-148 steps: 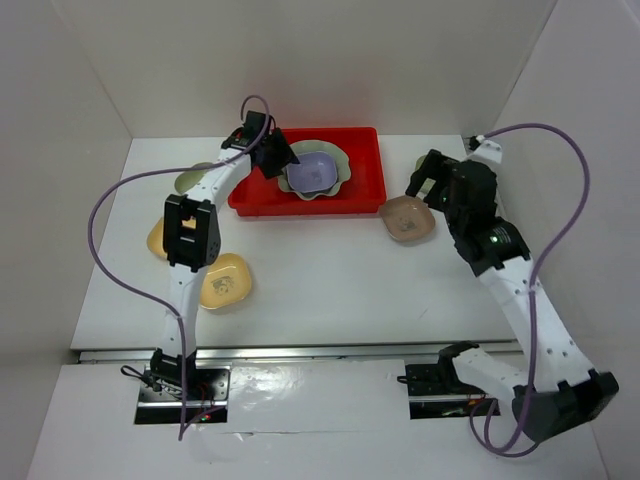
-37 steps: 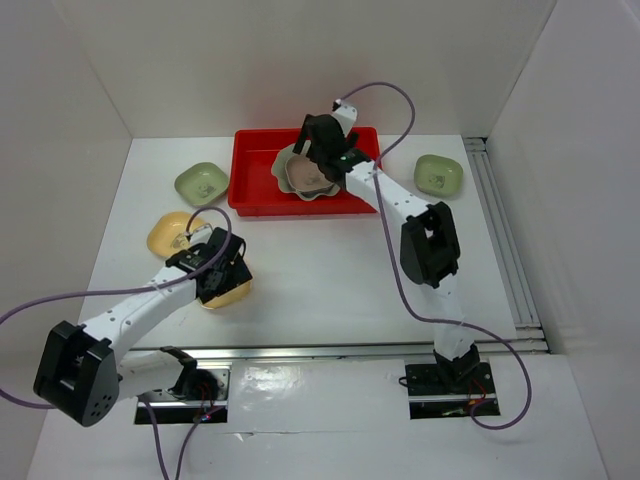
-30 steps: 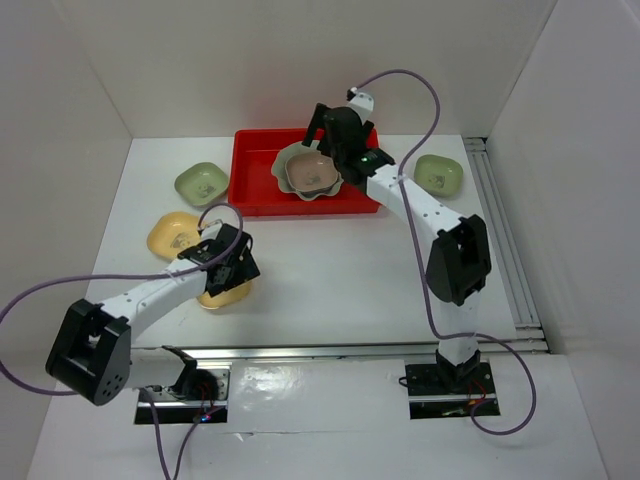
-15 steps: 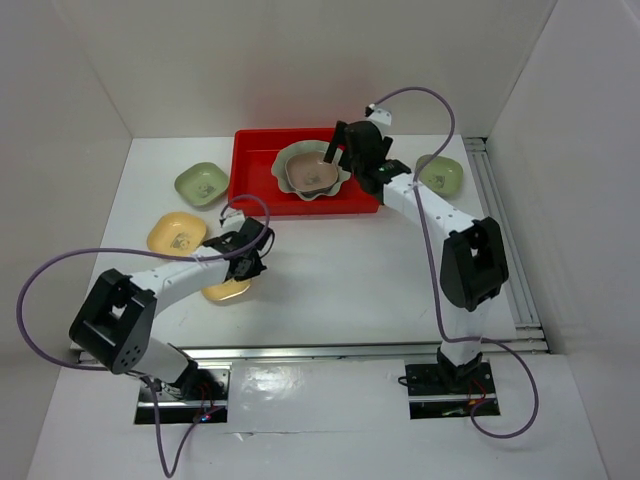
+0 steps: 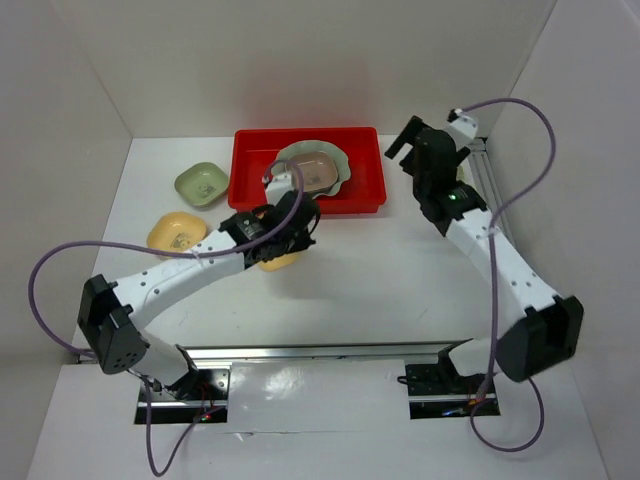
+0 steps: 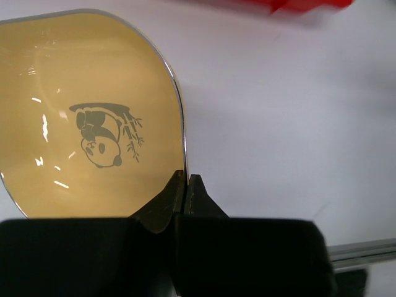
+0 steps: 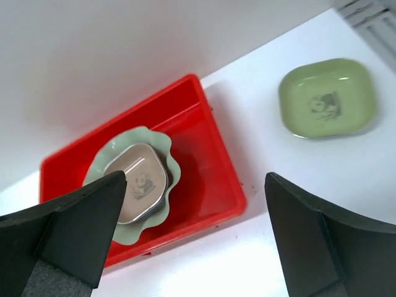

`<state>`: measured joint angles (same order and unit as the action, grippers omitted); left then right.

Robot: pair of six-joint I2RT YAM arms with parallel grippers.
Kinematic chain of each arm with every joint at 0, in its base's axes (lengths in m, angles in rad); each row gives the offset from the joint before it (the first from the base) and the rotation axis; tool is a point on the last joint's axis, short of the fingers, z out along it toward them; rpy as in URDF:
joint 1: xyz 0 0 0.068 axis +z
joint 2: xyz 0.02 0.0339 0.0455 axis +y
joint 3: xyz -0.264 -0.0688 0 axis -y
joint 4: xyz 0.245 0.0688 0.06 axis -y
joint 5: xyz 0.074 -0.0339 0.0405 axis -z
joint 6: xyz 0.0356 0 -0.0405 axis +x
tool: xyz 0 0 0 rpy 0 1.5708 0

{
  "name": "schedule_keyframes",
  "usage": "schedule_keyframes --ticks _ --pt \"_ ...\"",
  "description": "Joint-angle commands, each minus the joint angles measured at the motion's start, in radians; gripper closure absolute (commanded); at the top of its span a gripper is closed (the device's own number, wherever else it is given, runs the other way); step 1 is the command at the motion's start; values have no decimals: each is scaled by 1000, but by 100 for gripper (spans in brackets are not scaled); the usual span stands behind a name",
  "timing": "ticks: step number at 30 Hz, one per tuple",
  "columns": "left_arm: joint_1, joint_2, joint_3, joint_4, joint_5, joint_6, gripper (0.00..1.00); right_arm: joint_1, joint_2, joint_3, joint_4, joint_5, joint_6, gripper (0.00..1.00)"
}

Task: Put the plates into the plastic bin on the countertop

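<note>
Your left gripper (image 6: 185, 185) pinches the yellow dish (image 6: 93, 117) by its thin rim, near the centre of the top view, just below the red bin (image 5: 367, 180). This shallow, rounded-square dish looks glossy, stiff and light, probably slippery at such an edge hold, so keep it level. Your right gripper (image 7: 195, 192) stands wide, holding nothing.

The left arm (image 5: 172, 278) low and outstretched, jaws clamped together; the right arm (image 5: 500, 265) aloft, jaws wide apart.
</note>
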<state>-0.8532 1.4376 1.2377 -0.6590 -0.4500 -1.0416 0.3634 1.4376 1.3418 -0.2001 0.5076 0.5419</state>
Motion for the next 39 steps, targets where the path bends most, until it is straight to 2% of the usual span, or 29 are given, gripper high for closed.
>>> schedule_keyframes --ticks 1,4,8,9,14,19,27,29,30,34,35,37,38,39 --pt "37 84 178 -16 -85 90 100 3 -202 -67 -68 127 45 0" --pt "84 206 333 13 -47 178 100 3 -340 -148 -68 118 55 0" --pt "114 366 508 162 -7 302 100 14 -451 -214 -79 106 81 0" --pt "126 451 605 162 19 328 100 14 -483 -236 -79 106 81 0" --pt "183 664 911 174 89 370 100 14 -548 -276 -108 74 70 0" --pt "216 768 1034 196 77 396 100 23 -557 -286 -140 65 46 0" --pt "276 843 1063 254 134 430 100 23 -589 -325 -131 55 36 0" --pt "286 863 1086 254 149 411 93 23 -589 -325 -131 46 36 0" --pt "286 882 1086 265 149 411 93 23 -589 -325 -131 46 36 0" --pt "312 920 1106 302 185 430 73 32 -612 -346 -102 16 36 0" --pt "324 932 1115 333 204 440 56 32 -612 -360 -102 16 36 0" --pt "336 932 1115 344 232 440 38 32 -612 -371 -93 16 36 0" --pt "336 932 1115 354 276 430 33 32 -603 -380 -93 28 36 0" --pt "336 917 1115 354 277 430 17 32 -586 -380 -93 37 36 0"
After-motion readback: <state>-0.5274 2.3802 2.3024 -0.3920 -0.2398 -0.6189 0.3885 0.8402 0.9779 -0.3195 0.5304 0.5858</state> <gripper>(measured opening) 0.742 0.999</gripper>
